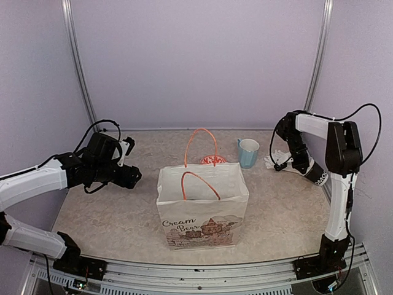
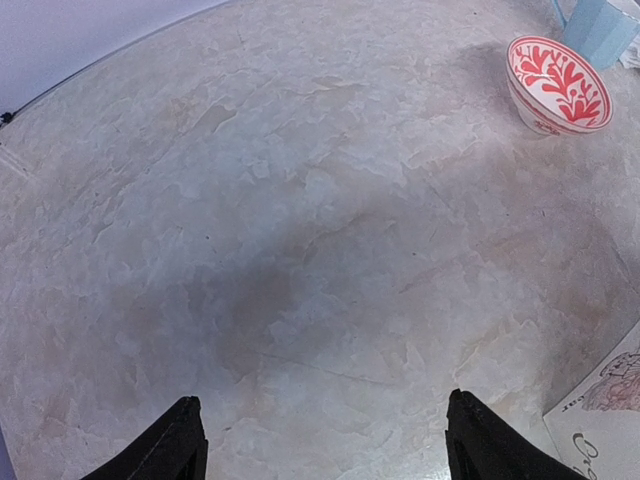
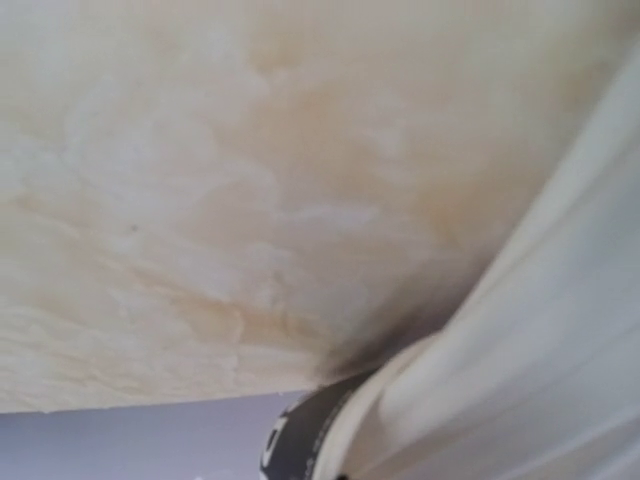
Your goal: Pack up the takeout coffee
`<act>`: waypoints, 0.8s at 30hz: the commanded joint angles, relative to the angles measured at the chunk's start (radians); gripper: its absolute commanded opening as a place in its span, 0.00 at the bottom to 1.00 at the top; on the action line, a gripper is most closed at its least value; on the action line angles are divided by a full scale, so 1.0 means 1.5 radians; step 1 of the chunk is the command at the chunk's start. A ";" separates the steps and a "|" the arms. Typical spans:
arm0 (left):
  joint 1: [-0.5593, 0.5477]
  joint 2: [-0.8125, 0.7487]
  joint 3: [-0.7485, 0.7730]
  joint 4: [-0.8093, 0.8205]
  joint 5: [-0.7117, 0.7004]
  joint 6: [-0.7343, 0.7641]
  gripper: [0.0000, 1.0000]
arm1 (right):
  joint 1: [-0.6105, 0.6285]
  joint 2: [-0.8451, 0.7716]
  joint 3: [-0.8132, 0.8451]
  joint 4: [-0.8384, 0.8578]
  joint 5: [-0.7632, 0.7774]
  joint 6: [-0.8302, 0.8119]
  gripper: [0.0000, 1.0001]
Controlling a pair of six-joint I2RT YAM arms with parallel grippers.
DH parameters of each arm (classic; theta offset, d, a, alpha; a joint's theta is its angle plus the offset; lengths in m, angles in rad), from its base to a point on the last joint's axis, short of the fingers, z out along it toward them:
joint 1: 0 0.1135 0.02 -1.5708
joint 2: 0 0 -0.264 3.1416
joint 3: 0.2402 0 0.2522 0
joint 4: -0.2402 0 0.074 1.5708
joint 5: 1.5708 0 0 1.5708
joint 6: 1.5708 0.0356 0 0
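1. Table (image 1: pixel 110 209): marbled top.
2. Paper bag (image 1: pixel 202 212): upright at centre, mouth open, orange handles up.
3. Left gripper (image 2: pixel 322 440): fingers spread, nothing between them, over bare table left of the bag.
4. Right gripper (image 1: pixel 285 165): fingers closed, low at far right by white clutter (image 1: pixel 274 158). Wrist view is blurred, so can't tell if anything is pinched.
5. Blue mug (image 1: pixel 249 152): behind and right of the bag, near the clutter.
6. Red-and-white bowl (image 2: pixel 558 85): just behind the bag.
7. Takeout cups: one on its side at the right gripper; bag interior hidden.
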State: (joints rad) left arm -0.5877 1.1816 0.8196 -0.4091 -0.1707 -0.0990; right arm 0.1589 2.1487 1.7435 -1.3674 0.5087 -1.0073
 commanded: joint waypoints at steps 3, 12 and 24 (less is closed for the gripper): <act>0.006 0.011 -0.005 0.015 0.011 0.008 0.80 | 0.005 -0.065 0.029 -0.008 -0.065 -0.017 0.00; 0.007 0.022 -0.001 0.014 0.013 0.007 0.81 | -0.015 -0.073 0.021 -0.008 -0.129 -0.006 0.00; 0.007 0.030 0.000 0.012 0.015 0.006 0.81 | -0.014 -0.047 0.010 -0.008 -0.140 -0.002 0.00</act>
State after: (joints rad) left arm -0.5835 1.2186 0.8196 -0.4076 -0.1608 -0.0990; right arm 0.1436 2.0628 1.7691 -1.3655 0.3031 -1.0122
